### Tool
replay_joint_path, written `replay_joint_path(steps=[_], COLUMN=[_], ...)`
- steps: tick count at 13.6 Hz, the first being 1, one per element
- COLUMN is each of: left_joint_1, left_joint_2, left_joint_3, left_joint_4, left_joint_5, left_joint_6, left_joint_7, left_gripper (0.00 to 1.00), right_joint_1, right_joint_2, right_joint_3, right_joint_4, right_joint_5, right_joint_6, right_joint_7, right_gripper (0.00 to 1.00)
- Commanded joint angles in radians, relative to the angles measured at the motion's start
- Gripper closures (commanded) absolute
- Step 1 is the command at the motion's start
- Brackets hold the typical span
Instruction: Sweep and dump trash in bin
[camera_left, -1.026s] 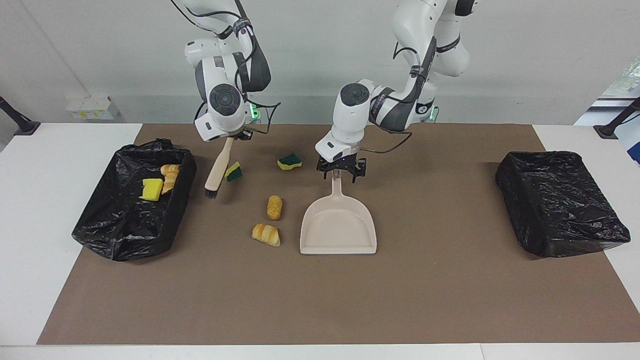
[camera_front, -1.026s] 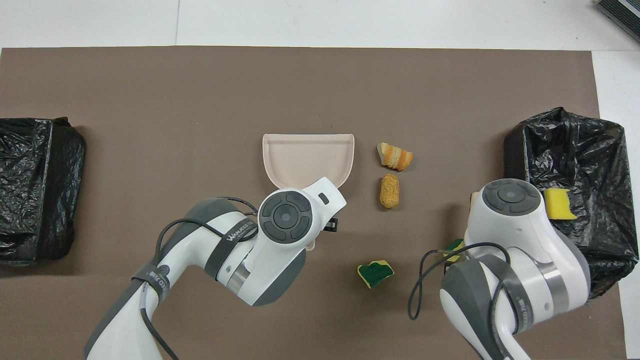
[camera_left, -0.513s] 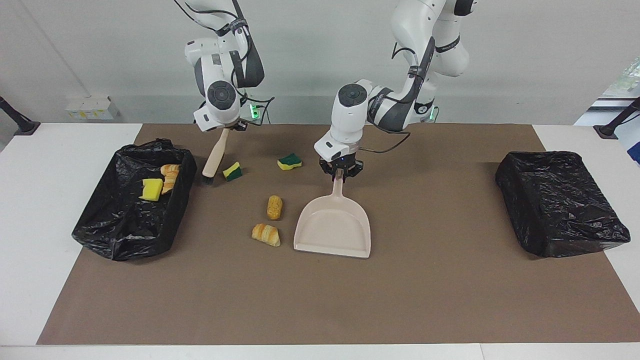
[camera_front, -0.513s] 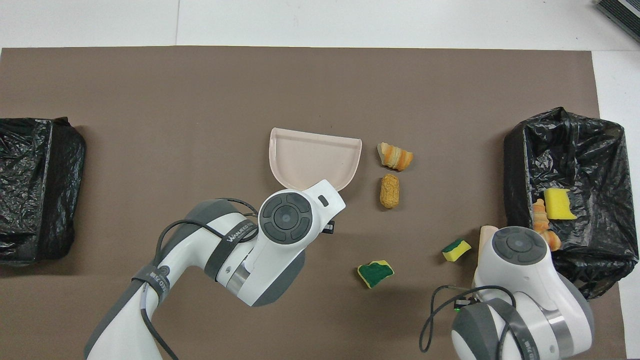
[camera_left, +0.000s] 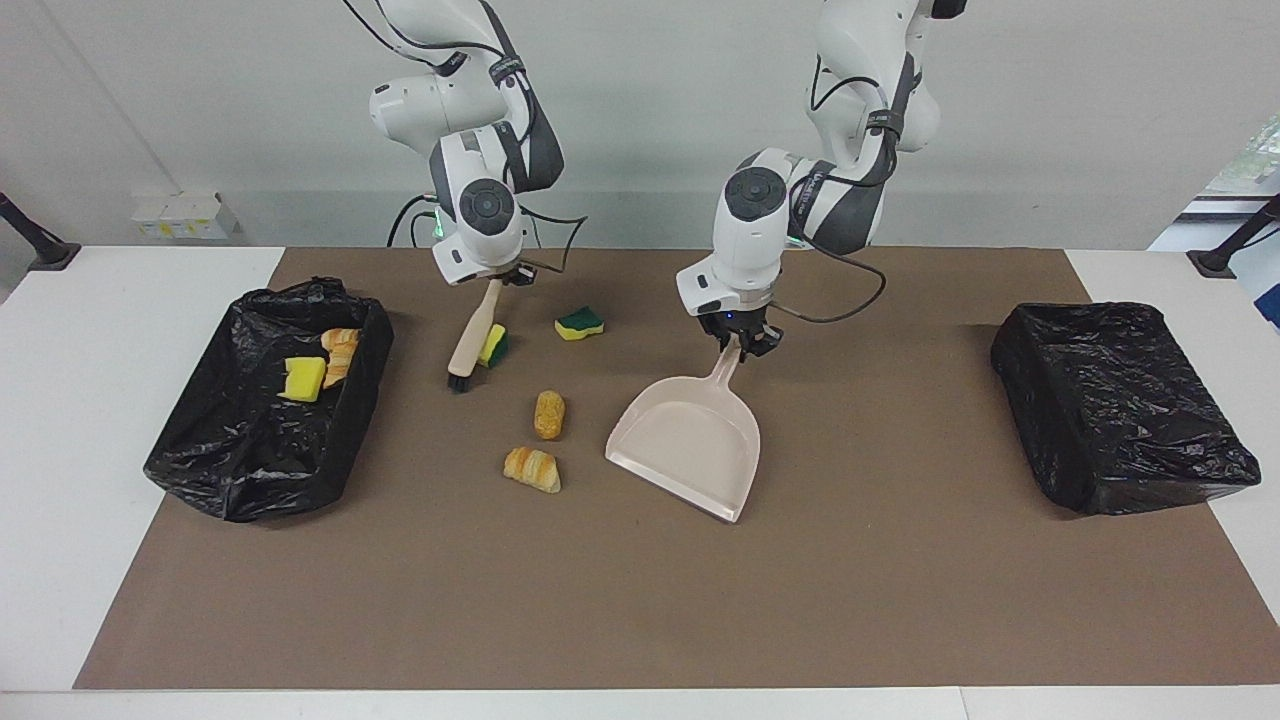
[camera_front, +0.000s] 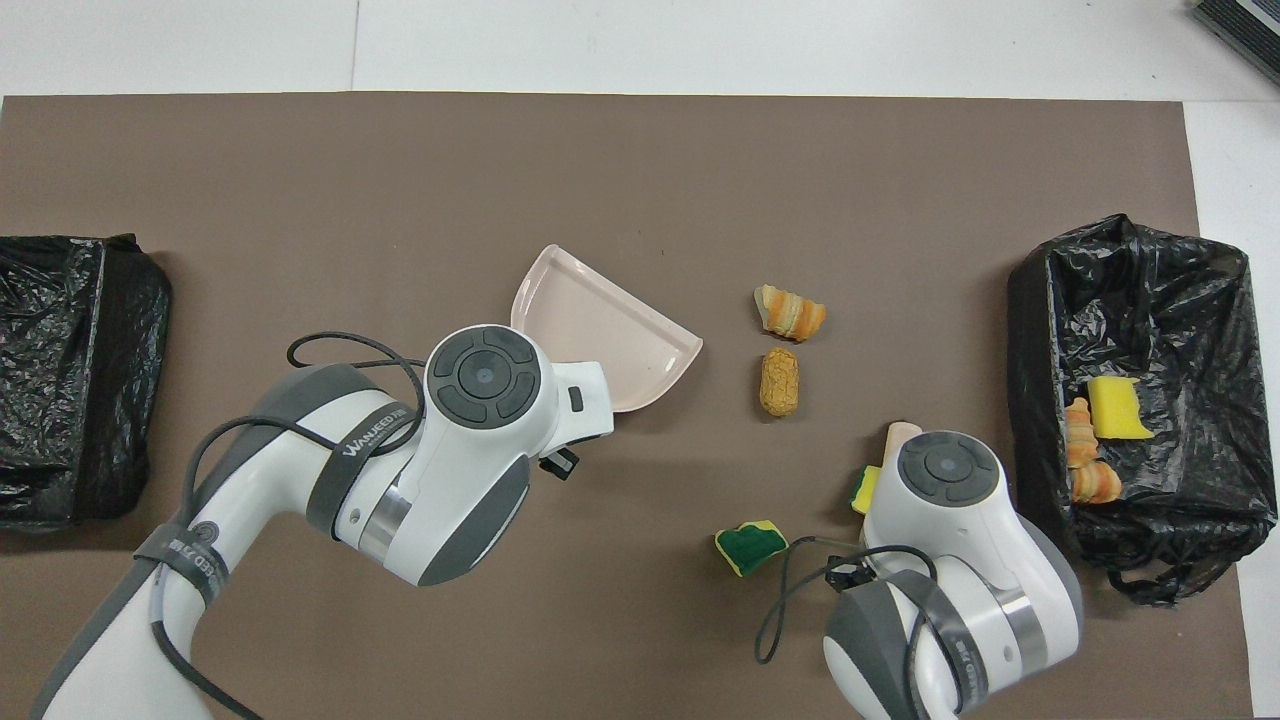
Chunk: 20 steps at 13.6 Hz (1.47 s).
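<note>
My left gripper (camera_left: 738, 345) is shut on the handle of the pale pink dustpan (camera_left: 690, 440), which lies on the brown mat (camera_left: 860, 560) with its mouth turned toward the trash; it also shows in the overhead view (camera_front: 600, 335). My right gripper (camera_left: 497, 283) is shut on the handle of a wooden brush (camera_left: 470, 345) whose bristles touch the mat. A small yellow-green sponge chunk (camera_left: 493, 345) lies against the brush. A green-yellow sponge (camera_left: 579, 322), a peanut and a bread piece (camera_left: 549, 413) (camera_left: 532, 468) lie between brush and dustpan.
A black-lined bin (camera_left: 240, 460) at the right arm's end holds a yellow sponge (camera_left: 303, 378) and a croissant piece (camera_left: 340, 350). A second black-lined bin (camera_left: 1120, 400) stands at the left arm's end.
My left gripper moved toward the left arm's end and turned the dustpan's mouth toward the bread. My right gripper swept the brush toward the middle, pushing the small sponge chunk along.
</note>
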Motion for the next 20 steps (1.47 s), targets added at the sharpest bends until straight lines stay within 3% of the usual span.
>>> replay_joint_path(steps=[1,5,7,10,12,15,20], left_joint_1=[0.028,0.045,0.057,0.065,0.097,0.097,0.142], left_joint_2=[-0.022,-0.035,-0.051,-0.151,-0.216,-0.242,-0.221], left_joint_3=[-0.004,0.001,0.001,0.001,-0.001,-0.001,-0.001], left_joint_4=[-0.021,-0.03,-0.046,-0.163,-0.219,-0.28,-0.282], left_joint_5=[0.032,0.127,0.159,0.19,0.195,0.221,0.222], left_joint_6=[-0.033,-0.09,-0.125,-0.116,-0.114,-0.049,0.039], left_joint_7=[0.196,0.534,0.6,0.662,0.777,0.805,0.806], left_gripper=[1.0,1.0,1.0,1.0,1.0,1.0,1.0], right_joint_1=[0.034,0.076,0.075,0.073,0.077,0.074,0.055], right_joint_2=[0.12,0.229,0.268,0.291,0.294,0.288,0.297], right_joint_3=[0.002,0.002,0.002,0.002,-0.001,0.002,0.002], right_joint_4=[0.133,0.274,0.339,0.393,0.454,0.512,0.52], right_joint_5=[0.077,0.209,0.28,0.323,0.264,0.072,-0.175], right_joint_6=[-0.035,-0.037,-0.034,-0.057,-0.15,-0.257,-0.261], right_joint_7=[0.013,0.112,0.17,0.18,0.184,0.148,-0.129], right_gripper=[1.0,1.0,1.0,1.0,1.0,1.0,1.0])
